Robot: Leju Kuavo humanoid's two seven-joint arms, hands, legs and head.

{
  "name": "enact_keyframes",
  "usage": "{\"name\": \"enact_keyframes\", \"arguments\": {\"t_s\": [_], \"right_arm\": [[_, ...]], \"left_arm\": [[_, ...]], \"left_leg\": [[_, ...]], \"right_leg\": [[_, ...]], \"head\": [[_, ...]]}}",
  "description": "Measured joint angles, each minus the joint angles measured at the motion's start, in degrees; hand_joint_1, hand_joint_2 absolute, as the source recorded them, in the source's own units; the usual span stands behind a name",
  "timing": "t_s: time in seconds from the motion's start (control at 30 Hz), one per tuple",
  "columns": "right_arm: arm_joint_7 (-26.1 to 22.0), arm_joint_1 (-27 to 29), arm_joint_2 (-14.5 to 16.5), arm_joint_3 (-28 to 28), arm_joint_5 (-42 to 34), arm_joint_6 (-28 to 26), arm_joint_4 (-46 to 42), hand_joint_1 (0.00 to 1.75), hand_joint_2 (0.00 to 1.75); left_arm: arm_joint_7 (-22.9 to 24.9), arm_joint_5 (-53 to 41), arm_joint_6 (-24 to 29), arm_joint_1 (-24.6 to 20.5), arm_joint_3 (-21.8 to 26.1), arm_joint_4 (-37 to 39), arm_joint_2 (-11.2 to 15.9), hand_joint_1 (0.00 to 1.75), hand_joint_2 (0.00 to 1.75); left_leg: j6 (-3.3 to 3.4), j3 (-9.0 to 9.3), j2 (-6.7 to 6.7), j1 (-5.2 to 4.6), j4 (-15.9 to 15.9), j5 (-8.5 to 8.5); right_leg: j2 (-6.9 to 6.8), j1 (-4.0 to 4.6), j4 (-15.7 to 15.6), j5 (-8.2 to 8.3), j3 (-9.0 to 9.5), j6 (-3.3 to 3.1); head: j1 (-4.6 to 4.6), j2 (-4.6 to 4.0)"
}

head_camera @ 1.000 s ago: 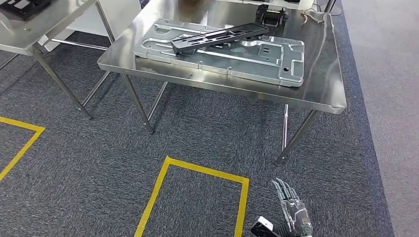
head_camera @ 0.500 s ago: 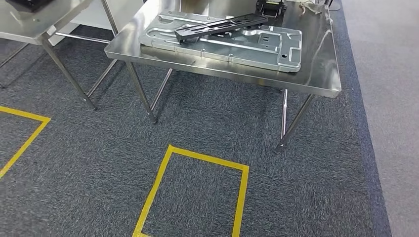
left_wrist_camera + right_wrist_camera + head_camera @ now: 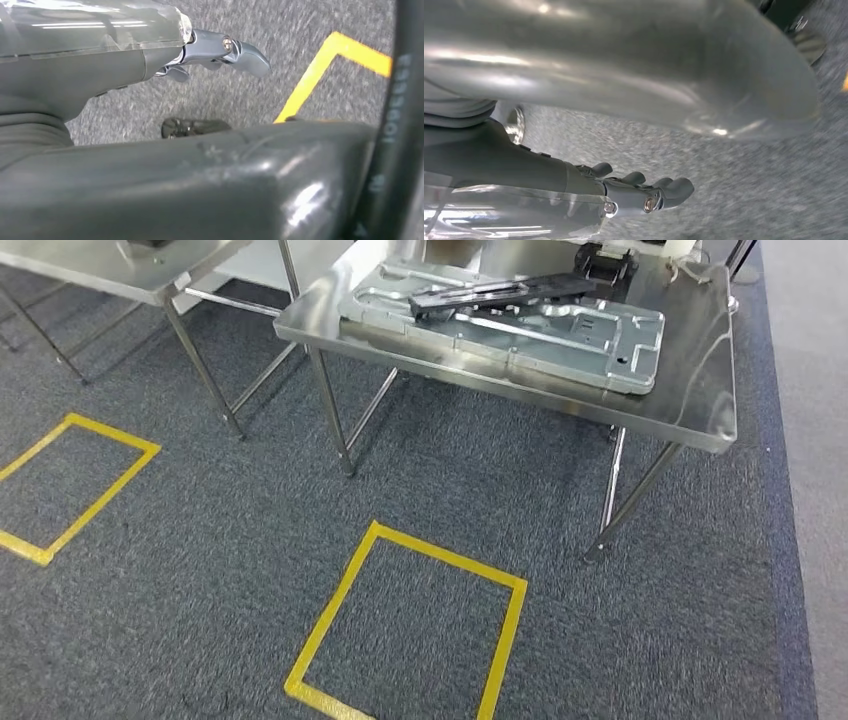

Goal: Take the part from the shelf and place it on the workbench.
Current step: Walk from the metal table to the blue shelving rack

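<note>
the black part (image 3: 505, 294) lies on top of the large silver plate (image 3: 560, 340) on the steel workbench (image 3: 700, 400), at the far side of the head view. it is a long, flat slotted bar. its long axis runs across the bench, roughly along the plate's own length, one end toward the bench's left edge and the other toward a dark fixture (image 3: 605, 258) at the back; it rests slightly skewed on the plate rather than square to it.

change noted: compared with a second ago the whole scene has slid to the right and a second steel table (image 3: 150, 265) and another yellow floor marking (image 3: 75, 480) show more fully in the picture. that is the camera turning, not the bench moving; part and plate keep the same relation to each other. the right hand, seen low in the head view a second ago, has dropped out of it.

judgement: the part already sits at the workbench, so the placing looks done and the robot appears to be turning away.

left hand (image 3: 220, 52): fingers loosely curved and apart, over grey carpet, holding nothing. right hand (image 3: 644, 192): fingers together but extended, also empty, above carpet. a yellow tape rectangle (image 3: 410, 620) marks the floor in front of the bench.
</note>
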Motion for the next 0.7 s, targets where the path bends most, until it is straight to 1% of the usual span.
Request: {"name": "enact_keyframes", "arguments": {"t_s": [0.03, 0.07, 0.1, 0.13, 0.17, 0.2, 0.23, 0.27, 0.3, 0.33, 0.37, 0.4, 0.43, 0.47, 0.5, 0.53, 0.57, 0.6, 0.63, 0.67, 0.7], "right_arm": [[-0.4, -0.3, -0.1, -0.1, 0.3, 0.5, 0.5, 0.0, 0.0], [-0.7, -0.6, -0.2, -0.2, 0.6, 0.8, 0.8, 0.0, 0.0], [-0.9, -0.8, -0.3, -0.2, 1.0, 1.0, 1.2, 0.0, 0.0], [-1.1, -1.0, -0.5, -0.2, 1.5, 1.2, 1.5, 0.0, 0.0], [-1.2, -1.0, -0.6, -0.2, 2.0, 1.3, 1.8, 0.0, 0.0], [-1.3, -1.0, -0.7, -0.2, 2.6, 1.4, 2.1, 0.0, 0.0], [-1.4, -1.0, -0.8, -0.2, 3.2, 1.4, 2.4, 0.0, 0.0], [-1.4, -1.0, -0.9, 0.0, 3.8, 1.4, 2.7, 0.0, 0.0], [-1.4, -1.0, -0.9, 0.1, 4.3, 1.5, 2.9, 0.0, 0.0], [-1.4, -1.1, -0.9, 0.3, 4.7, 1.6, 3.1, 0.0, 0.0], [-1.4, -1.1, -0.9, 0.4, 5.0, 1.8, 3.3, 0.0, 0.0], [-1.4, -1.1, -0.9, 0.6, 5.2, 2.0, 3.5, 0.0, 0.0], [-1.4, -1.1, -0.9, 0.8, 5.4, 2.3, 3.8, 0.0, 0.0], [-1.3, -1.2, -0.9, 1.0, 5.7, 2.6, 4.0, 0.0, 0.0], [-1.2, -1.3, -0.9, 1.2, 5.9, 3.0, 4.2, 0.0, 0.0], [-1.0, -1.4, -0.9, 1.4, 6.2, 3.4, 4.4, 0.0, 0.0], [-0.7, -1.5, -0.9, 1.6, 6.4, 3.7, 4.5, 0.0, 0.0], [-0.4, -1.5, -0.9, 1.7, 6.6, 3.9, 4.7, 0.0, 0.0], [-0.1, -1.5, -0.9, 1.9, 6.7, 4.0, 4.8, 0.0, 0.0], [0.2, -1.5, -0.9, 2.0, 6.9, 4.2, 4.9, 0.0, 0.0], [0.5, -1.5, -0.9, 2.1, 7.0, 4.4, 5.1, 0.0, 0.0]], "left_arm": [[0.0, -0.1, 0.1, 0.1, 0.0, 0.0, 0.0, 0.0, 0.0], [0.0, -0.2, 0.1, 0.1, -0.1, 0.0, -0.2, 0.0, 0.0], [-0.1, -0.2, 0.2, 0.2, -0.1, 0.0, -0.3, 0.0, 0.0], [-0.1, -0.2, 0.2, 0.1, -0.2, 0.0, -0.5, 0.0, 0.0], [-0.2, -0.1, 0.2, 0.0, -0.2, 0.0, -0.6, 0.0, 0.0], [-0.2, 0.1, 0.2, 0.0, -0.2, 0.0, -0.6, 0.0, 0.0], [-0.2, 0.3, 0.2, -0.1, -0.2, 0.0, -0.6, 0.0, 0.0], [-0.2, 0.6, 0.1, 0.0, -0.2, 0.0, -0.6, 0.0, 0.0], [-0.2, 0.8, 0.0, 0.1, -0.1, 0.0, -0.6, 0.0, 0.0], [0.0, 0.9, -0.1, 0.2, -0.1, -0.1, -0.5, 0.0, 0.0], [0.1, 1.0, -0.2, 0.3, -0.1, -0.1, -0.5, 0.0, 0.0], [0.3, 1.1, -0.3, 0.3, 0.0, -0.1, -0.5, 0.0, 0.0], [0.4, 1.1, -0.4, 0.2, 0.0, -0.1, -0.5, 0.0, 0.0], [0.6, 1.2, -0.4, 0.2, 0.1, -0.2, -0.5, 0.0, 0.0], [0.9, 1.3, -0.4, 0.2, 0.1, -0.3, -0.4, 0.0, 0.0], [1.1, 1.5, -0.5, 0.3, 0.2, -0.4, -0.4, 0.0, 0.0], [1.3, 1.6, -0.5, 0.4, 0.3, -0.4, -0.3, 0.0, 0.0], [1.4, 1.7, -0.5, 0.5, 0.4, -0.4, -0.2, 0.0, 0.0], [1.4, 1.8, -0.5, 0.5, 0.6, -0.4, -0.1, 0.0, 0.0], [1.5, 1.9, -0.5, 0.5, 0.7, -0.4, 0.0, 0.0, 0.0], [1.5, 2.0, -0.5, 0.5, 0.8, -0.4, 0.0, 0.0, 0.0]], "left_leg": [[0.39, -0.25, -0.43, -0.01, -0.2, 0.22], [0.68, -0.23, -0.92, 0.14, -0.7, 0.45], [0.98, -0.26, -1.44, 0.35, -1.1, 0.79], [1.33, -0.32, -1.97, 0.56, -1.6, 1.19], [1.57, -0.42, -2.47, 0.7, -1.8, 1.49], [1.76, -0.7, -3.03, 0.72, -1.8, 1.68], [1.84, -0.99, -3.62, 0.71, -1.7, 1.83], [1.79, -1.23, -4.26, 0.71, -1.5, 1.93], [1.71, -1.44, -4.96, 0.73, -1.3, 2.01], [1.58, -1.62, -5.68, 0.77, -1.1, 2.05], [1.41, -1.81, -6.37, 0.8, -0.7, 2.04], [1.16, -2.09, -7.01, 0.78, -0.3, 2.02], [0.83, -2.45, -7.61, 0.73, 0.1, 1.99], [0.44, -2.85, -8.11, 0.7, 0.5, 2.05], [0.03, -3.19, -8.55, 0.71, 0.6, 2.18], [-0.38, -3.41, -9.02, 0.83, 0.6, 2.39], [-0.75, -3.62, -9.31, 0.99, 0.6, 2.56], [-1.07, -3.94, -8.93, 1.06, 1.0, 2.31], [-1.35, -4.61, -8.08, 1.08, 2.3, 1.45], [-1.57, -5.74, -6.89, 1.08, 4.7, -0.09], [-1.76, -7.16, -5.58, 1.07, 7.9, -2.09]], "right_leg": [[-0.5, 0.06, -0.1, 0.05, 0.1, 0.31], [-0.4, 0.06, 0.1, -0.11, 0.15, 0.63], [0.42, 0.03, 0.8, -0.77, -0.14, 0.95], [1.66, -0.06, 2.5, -2.06, -0.92, 1.24], [3.2, -0.28, 5.4, -3.86, -2.29, 1.47], [4.3, -0.45, 9.1, -5.83, -4.12, 1.62], [4.81, -0.63, 12.6, -7.28, -5.91, 1.77], [5.02, -0.8, 14.9, -7.74, -7.12, 1.9], [5.12, -0.96, 15.3, -7.02, -7.41, 2.01], [5.3, -1.15, 13.5, -5.26, -6.66, 2.1], [5.88, -1.37, 10.1, -2.98, -5.1, 2.15], [7.05, -1.57, 6.6, -1.36, -3.53, 2.15], [8.02, -1.67, 3.9, -0.31, -2.44, 2.03], [8.74, -1.66, 2.4, 0.1, -1.94, 1.84], [8.93, -1.54, 2.0, 0.0, -1.97, 1.57], [8.39, -1.32, 2.0, 0.17, -2.1, 1.24], [7.84, -1.34, 1.8, 0.4, -2.1, 0.83], [7.21, -1.36, 1.6, 0.64, -2.06, 0.42], [6.54, -1.4, 1.4, 0.88, -2.07, 0.06], [5.82, -1.47, 1.3, 1.1, -2.12, -0.27], [5.08, -1.32, 1.2, 1.18, -2.27, -0.42]], "head": [[0.01, 0.0], [0.01, 0.0], [0.01, 0.0], [0.01, 0.0], [0.01, 0.0], [0.01, 0.0], [0.01, 0.0], [0.01, 0.0], [0.01, 0.0], [0.01, 0.0], [0.01, 0.0], [0.01, 0.0], [0.01, 0.0], [0.01, 0.0], [0.0, 0.0], [0.0, 0.0], [0.01, 0.0], [0.0, 0.0], [0.01, 0.0], [0.0, 0.0], [-0.01, 0.0]]}}
